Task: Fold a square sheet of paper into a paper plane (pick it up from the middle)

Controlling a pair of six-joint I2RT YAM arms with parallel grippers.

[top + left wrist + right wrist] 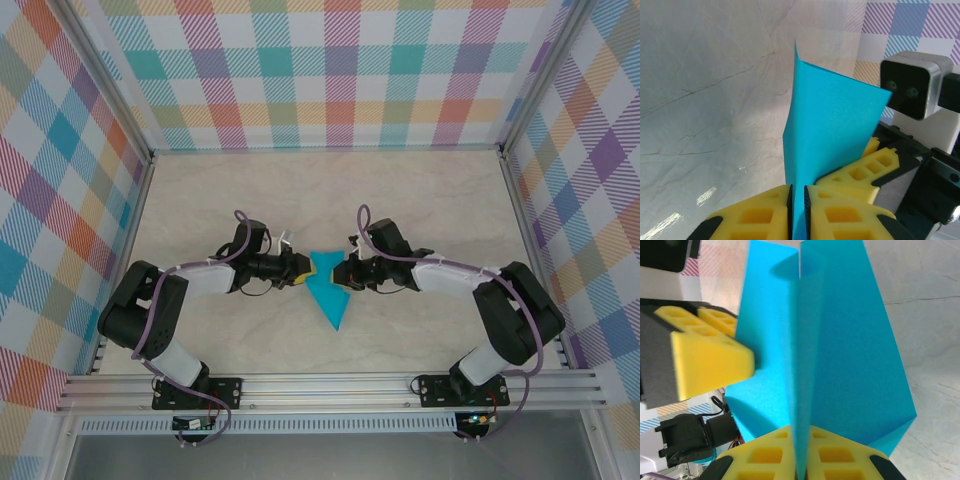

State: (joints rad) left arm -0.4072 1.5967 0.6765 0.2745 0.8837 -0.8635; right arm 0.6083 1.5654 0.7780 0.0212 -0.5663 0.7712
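Left gripper (296,268) was clamped on one side of the paper plane (328,295), the teal layers pinched between its yellow fingers (760,215). The right gripper (350,270) was closed on the opposite side in the same way. Held between them at mid-surface, the dart pointed toward the near edge. Nose folds and centre crease looked done; spreading the wings and setting it down seemed left. Whether its tip touched the surface (430,200) I could not tell.
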